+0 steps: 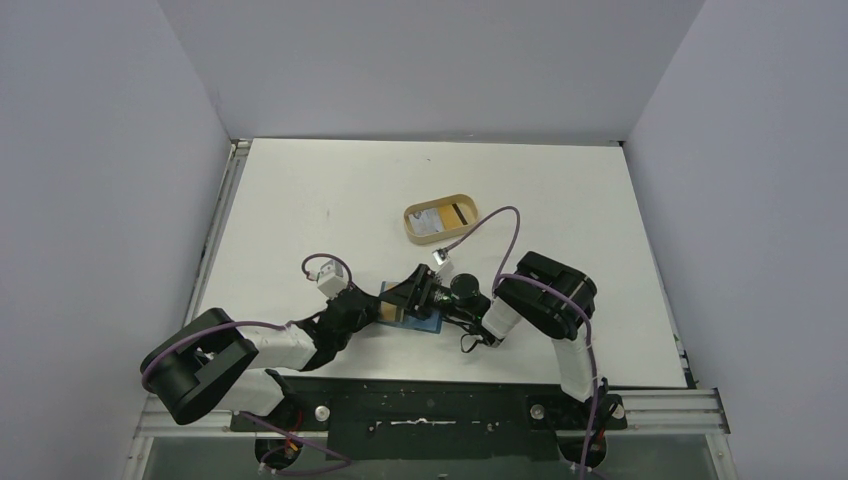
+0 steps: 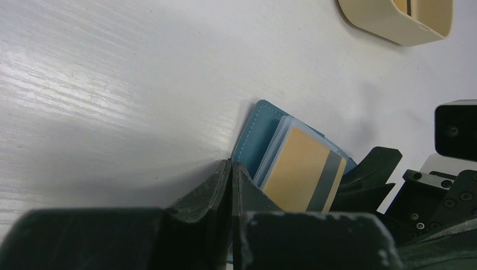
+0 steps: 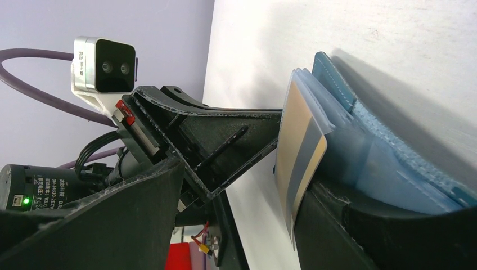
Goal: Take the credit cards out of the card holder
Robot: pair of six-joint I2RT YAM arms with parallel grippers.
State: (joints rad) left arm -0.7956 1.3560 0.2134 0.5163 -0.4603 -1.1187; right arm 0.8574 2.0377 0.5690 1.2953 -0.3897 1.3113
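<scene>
The teal card holder (image 1: 427, 323) lies open on the table between both grippers. It also shows in the left wrist view (image 2: 256, 135) and the right wrist view (image 3: 394, 163). A gold-tan card with a grey stripe (image 2: 298, 169) sticks out of its clear sleeve and stands up from the holder (image 3: 298, 152). My left gripper (image 1: 378, 312) is shut on the holder's left edge (image 2: 232, 169). My right gripper (image 1: 418, 290) is open, its jaws wide either side of the raised card (image 3: 243, 185), one finger (image 3: 349, 230) under the card's edge.
A tan oval tray (image 1: 412, 228) stands beyond the holder with a whitish card (image 1: 430, 220) and a gold striped card (image 1: 460, 213) in it. Its wall shows in the left wrist view (image 2: 388, 25). Grey walls close in the table's sides and back.
</scene>
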